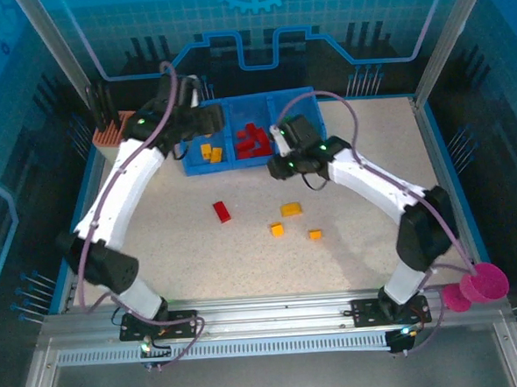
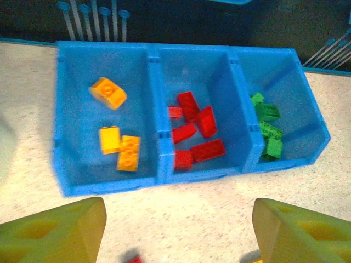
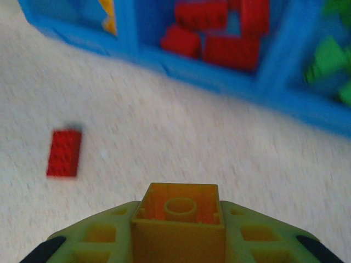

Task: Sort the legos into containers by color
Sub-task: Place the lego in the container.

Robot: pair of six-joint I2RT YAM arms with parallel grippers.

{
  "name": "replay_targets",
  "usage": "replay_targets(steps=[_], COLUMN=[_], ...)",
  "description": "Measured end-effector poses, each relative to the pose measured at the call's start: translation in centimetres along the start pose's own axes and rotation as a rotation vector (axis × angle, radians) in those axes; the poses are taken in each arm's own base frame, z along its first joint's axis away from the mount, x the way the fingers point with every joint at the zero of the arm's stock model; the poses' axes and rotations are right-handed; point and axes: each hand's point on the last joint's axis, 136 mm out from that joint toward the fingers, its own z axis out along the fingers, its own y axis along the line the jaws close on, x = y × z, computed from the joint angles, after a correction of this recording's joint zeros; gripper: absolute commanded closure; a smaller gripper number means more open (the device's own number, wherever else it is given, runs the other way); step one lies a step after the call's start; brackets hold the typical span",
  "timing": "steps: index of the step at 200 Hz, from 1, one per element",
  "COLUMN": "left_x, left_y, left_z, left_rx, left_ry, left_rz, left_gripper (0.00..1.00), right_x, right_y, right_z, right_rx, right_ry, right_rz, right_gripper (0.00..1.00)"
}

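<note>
Just short of the blue tray point(image 2: 109, 186), right pincer point(image 3: 178, 241) clamped on one yellow brick point(image 3: 178, 211), likely bound for the left bin point(image 2: 77, 109) of yellows; left pincer point(image 2: 178, 230) spread wide, empty, high over the tray.

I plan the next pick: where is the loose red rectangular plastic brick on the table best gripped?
Probably its two long side walls, coming straight down: the red rectangular plastic brick lies flat, nothing touching it, and its short width is easier to span.
</note>
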Motion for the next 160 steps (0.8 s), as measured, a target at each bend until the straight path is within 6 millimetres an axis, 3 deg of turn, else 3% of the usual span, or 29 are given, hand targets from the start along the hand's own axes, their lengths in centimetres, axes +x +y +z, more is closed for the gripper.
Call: replay_targets(steps=[25,74,94,160], left_x=[2.0,10.5,13.4,20.8], left_y=[3.5,7.2,8.1,9.2], left_z=[-3.2,-5.4,-5.7,-4.5], left_rx=[-0.046,-0.11,-0.127,-0.136], left_ry=[-0.002,0.131,0.178,0.35], left_rz=[-0.033,-0.107,-0.147,-0.273], left_gripper=[0.28,0.28,0.28,0.29], right_x=[-5.6,-12.8,-13.5,-11.9], right_y=[2.6,7.4,8.4,9.3], right_z=[2.8,7.7,9.9,17.7], right_rx=[-0.042,-0.126,-0.151,-0.165], right_ry=[-0.062,-0.176,-0.201,-0.231], right_rz=[-0.088,-0.223,-0.259,-0.4], right_gripper=[0.76,0.76,0.76,0.75])
